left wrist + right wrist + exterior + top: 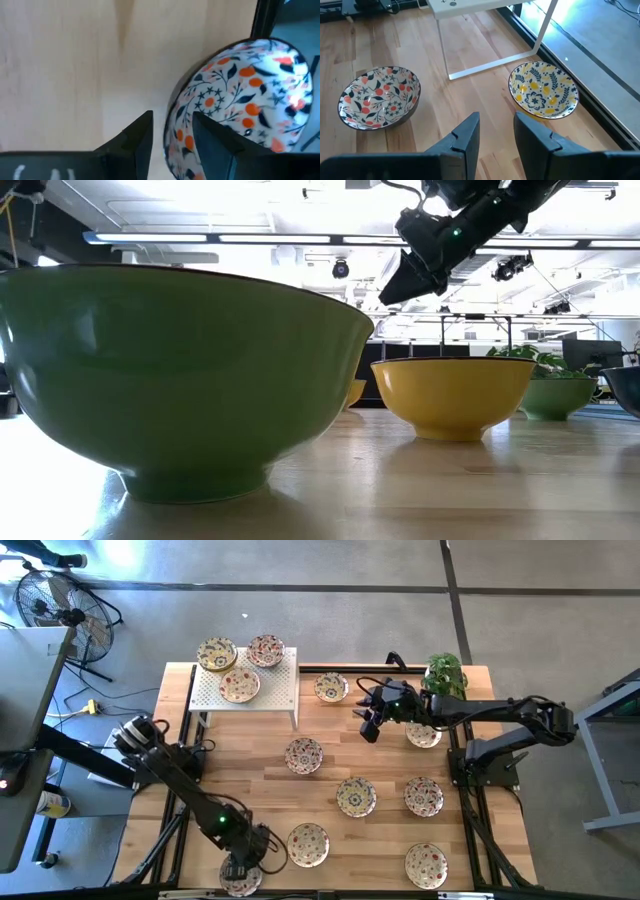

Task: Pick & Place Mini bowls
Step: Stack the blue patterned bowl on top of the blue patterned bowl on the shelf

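Note:
Several small patterned mini bowls lie on the wooden table, and three more sit on the white perforated rack (285, 690). My left gripper (240, 868) is at the table's near edge, open, low over a red-patterned bowl (250, 95). One finger (212, 137) stands over the bowl's inside and the other (137, 137) outside its rim (170, 117). My right gripper (370, 726) is open and empty above the table's middle far part. In its wrist view (496, 125) it is between a red-patterned bowl (379, 97) and a yellow-and-blue bowl (543, 90).
The rack stands at the table's far left on thin white legs (495, 62). A green plant (445, 675) sits at the far right corner. The other bowls (356, 796) are scattered over the middle and right. In the low view, green (180, 380) and yellow (452, 395) bowl outsides fill the foreground.

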